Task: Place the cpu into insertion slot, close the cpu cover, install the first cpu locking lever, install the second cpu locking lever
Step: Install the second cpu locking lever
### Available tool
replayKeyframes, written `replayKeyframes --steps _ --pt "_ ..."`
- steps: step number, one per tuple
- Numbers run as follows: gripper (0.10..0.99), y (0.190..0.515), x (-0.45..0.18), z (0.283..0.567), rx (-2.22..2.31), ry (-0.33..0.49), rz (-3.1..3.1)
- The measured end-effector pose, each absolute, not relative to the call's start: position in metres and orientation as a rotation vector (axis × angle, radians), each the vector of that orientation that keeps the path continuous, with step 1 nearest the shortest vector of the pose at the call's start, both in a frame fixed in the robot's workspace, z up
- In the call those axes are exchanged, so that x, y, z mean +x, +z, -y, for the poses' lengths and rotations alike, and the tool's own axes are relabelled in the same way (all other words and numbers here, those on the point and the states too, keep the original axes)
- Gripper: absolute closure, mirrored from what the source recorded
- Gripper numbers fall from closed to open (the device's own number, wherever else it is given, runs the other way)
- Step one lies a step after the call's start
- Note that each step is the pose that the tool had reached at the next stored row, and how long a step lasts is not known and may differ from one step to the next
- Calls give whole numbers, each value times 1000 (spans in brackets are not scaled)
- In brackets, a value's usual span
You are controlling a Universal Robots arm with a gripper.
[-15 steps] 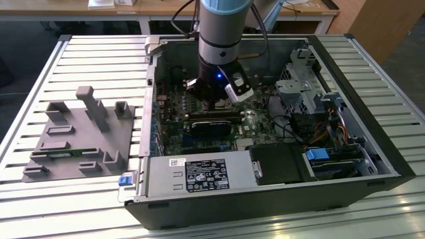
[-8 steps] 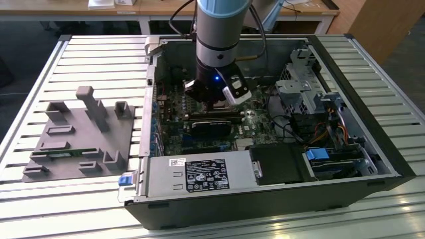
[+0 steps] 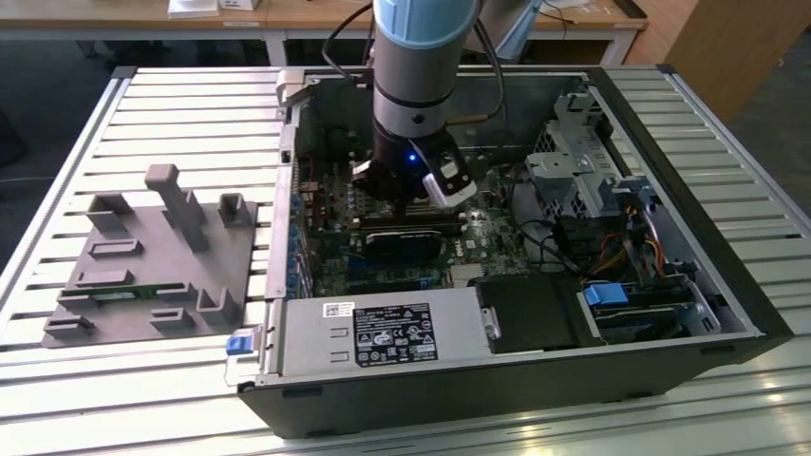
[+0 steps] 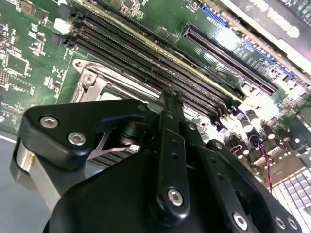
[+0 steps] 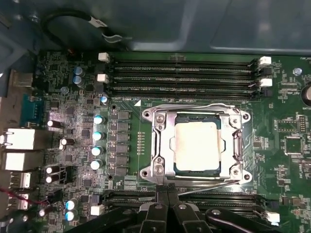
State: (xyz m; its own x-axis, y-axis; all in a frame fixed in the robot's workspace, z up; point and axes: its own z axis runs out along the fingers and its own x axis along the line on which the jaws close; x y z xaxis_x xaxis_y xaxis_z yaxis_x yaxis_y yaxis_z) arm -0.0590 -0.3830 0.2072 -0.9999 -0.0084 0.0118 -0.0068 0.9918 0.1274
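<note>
In the exterior view the arm reaches down into the open computer case (image 3: pixel 659 237) on the slatted tabletop (image 3: pixel 190 104), its claw (image 3: pixel 403 211) low over the green board.

In the second wrist view the claw (image 4: pixel 171 99) looks clenched, fingers together, holding nothing visible, beside the memory slots (image 4: pixel 146 58).

In the first wrist view the cpu (image 5: pixel 196 145) lies seated in the insertion slot (image 5: pixel 187 119), the cpu cover (image 5: pixel 163 141) down around it. The chip is light, stiff and fragile, best taken by its edges. The clenched claw (image 5: pixel 167 194) sits at a thin locking lever (image 5: pixel 209 181) along the socket's edge
</note>
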Motion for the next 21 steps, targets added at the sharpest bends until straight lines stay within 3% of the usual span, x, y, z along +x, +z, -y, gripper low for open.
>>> replayKeyframes --steps 14,21 --pt "980 204 -68 392 12 -251 3119" --pt "980 200 -69 393 13 -320 3113"
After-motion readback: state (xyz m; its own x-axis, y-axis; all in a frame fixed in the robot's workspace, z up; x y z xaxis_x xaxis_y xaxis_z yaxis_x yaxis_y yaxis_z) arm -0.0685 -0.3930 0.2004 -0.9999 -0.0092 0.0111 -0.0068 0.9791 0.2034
